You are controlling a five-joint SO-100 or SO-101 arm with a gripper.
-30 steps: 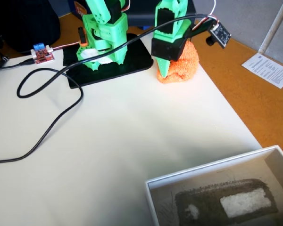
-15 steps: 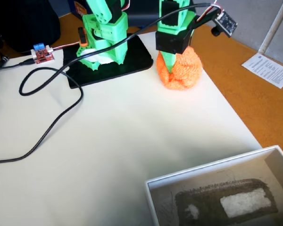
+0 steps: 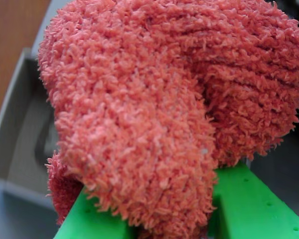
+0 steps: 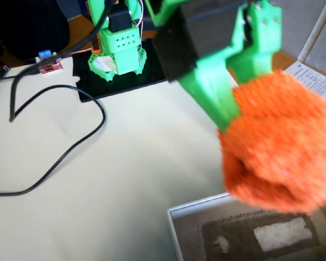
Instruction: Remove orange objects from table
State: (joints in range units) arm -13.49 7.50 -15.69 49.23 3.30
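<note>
The orange fuzzy bundle (image 3: 154,99) fills the wrist view, clamped between my green fingers (image 3: 244,204). In the fixed view my gripper (image 4: 244,100) is shut on the bundle (image 4: 282,157) and holds it in the air at the right. The bundle hangs over the white shallow box (image 4: 176,220), which sits at the front right corner. The cream-white table (image 4: 130,168) lies below. The fingertips are buried in the cloth.
A black mat (image 4: 125,79) holds the arm's green base (image 4: 118,46) at the back. A red circuit board (image 4: 50,66) lies at the back left. A black cable (image 4: 70,147) loops over the table's left half. A paper sheet (image 4: 315,76) lies at the right.
</note>
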